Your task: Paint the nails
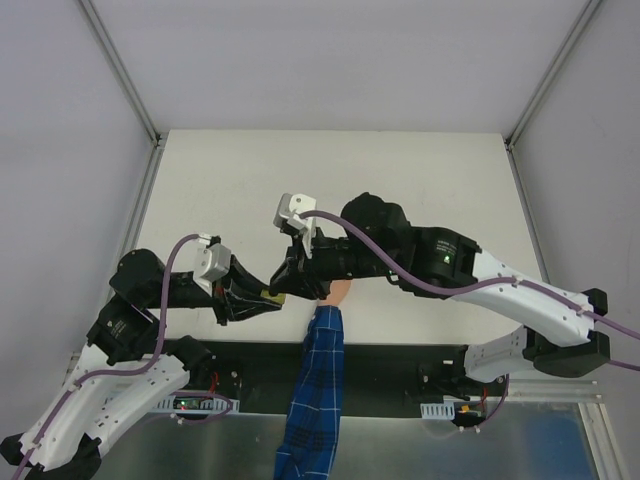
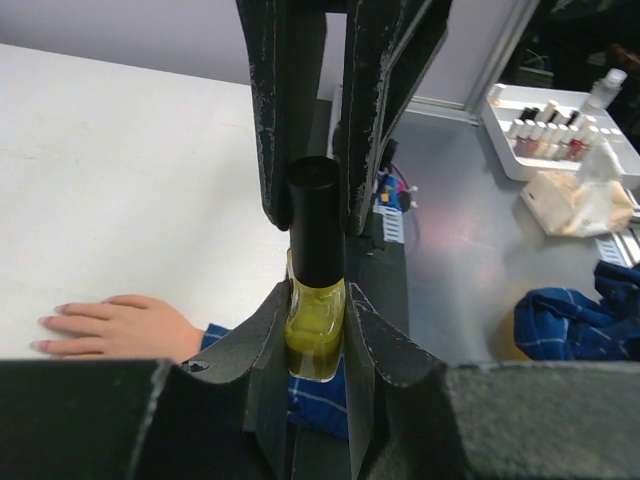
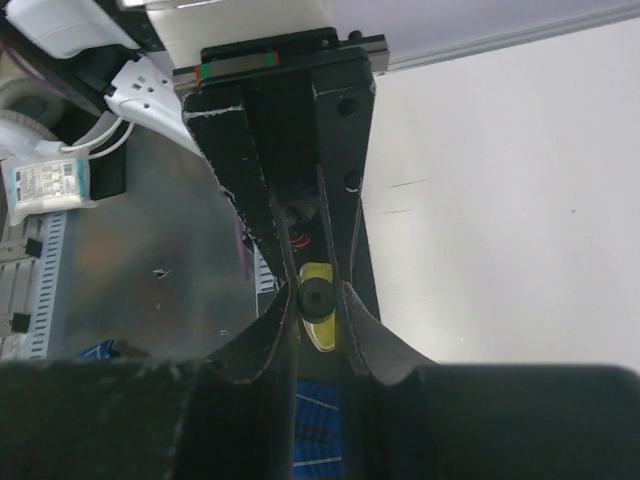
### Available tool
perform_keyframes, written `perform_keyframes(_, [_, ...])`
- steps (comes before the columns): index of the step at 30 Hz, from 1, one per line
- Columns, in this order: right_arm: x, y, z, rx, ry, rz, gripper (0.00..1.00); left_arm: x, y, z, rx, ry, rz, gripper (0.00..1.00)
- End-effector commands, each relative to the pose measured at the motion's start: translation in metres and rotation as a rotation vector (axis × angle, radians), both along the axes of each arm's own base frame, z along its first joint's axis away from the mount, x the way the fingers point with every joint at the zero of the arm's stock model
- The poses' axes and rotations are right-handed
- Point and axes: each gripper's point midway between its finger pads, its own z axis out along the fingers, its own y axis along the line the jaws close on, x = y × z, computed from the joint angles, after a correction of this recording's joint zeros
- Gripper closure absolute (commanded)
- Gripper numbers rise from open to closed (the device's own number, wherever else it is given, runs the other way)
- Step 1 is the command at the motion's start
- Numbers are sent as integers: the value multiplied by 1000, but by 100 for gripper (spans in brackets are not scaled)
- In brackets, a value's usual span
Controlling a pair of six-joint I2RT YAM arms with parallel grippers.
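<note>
Here the left gripper (image 2: 316,310) clamps the yellow bottle (image 2: 315,338), and the right gripper (image 3: 317,295) pinches its black cap (image 2: 316,225) (hand (image 2: 120,328) flat nearby).

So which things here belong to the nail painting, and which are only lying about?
For the job: hand; its nails; yellow bottle, held by the left gripper; its black cap, held by the right gripper.

Lying about: tray of other polishes; blue cloth; crumpled packet.
</note>
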Motion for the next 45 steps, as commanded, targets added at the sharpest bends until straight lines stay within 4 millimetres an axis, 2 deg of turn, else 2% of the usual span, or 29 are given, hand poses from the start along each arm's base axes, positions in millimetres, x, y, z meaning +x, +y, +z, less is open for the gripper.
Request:
perform_keyframes(1, [-16, 2, 26, 114, -57, 130, 100, -33, 3, 25, -55, -79, -180, 100])
perform_keyframes(5, [-44, -4, 23, 138, -65, 305, 99, -49, 6, 24, -50, -79, -274, 100])
perform_keyframes(9, [-53, -4, 14, 138, -99, 393, 100, -64, 9, 22, -35, -52, -384, 100])
perform_keyframes(15, [-59, -3, 18, 164, -114, 437, 100, -70, 10, 15, -12, 12, -455, 100])
perform_keyframes(19, [-54, -3, 13, 134, -112, 406, 100, -61, 7, 17, -21, -14, -392, 100])
perform_keyframes(20, [-49, -4, 11, 113, -105, 372, 100, -50, 3, 17, -27, -24, -322, 100])
perform_keyframes(23, [-47, -7, 9, 115, -108, 338, 100, -42, 3, 20, -45, -72, -248, 100])
perform_keyframes(24, [-47, -10, 13, 129, -112, 335, 100, -41, 3, 20, -43, -70, -246, 100])
perform_keyframes(33, [-40, -6, 20, 157, -110, 288, 100, -49, 2, 17, -25, -37, -334, 100])
perform_keyframes(45, [-33, -8, 28, 185, -100, 231, 100, -51, 3, 16, -23, -31, -343, 100])
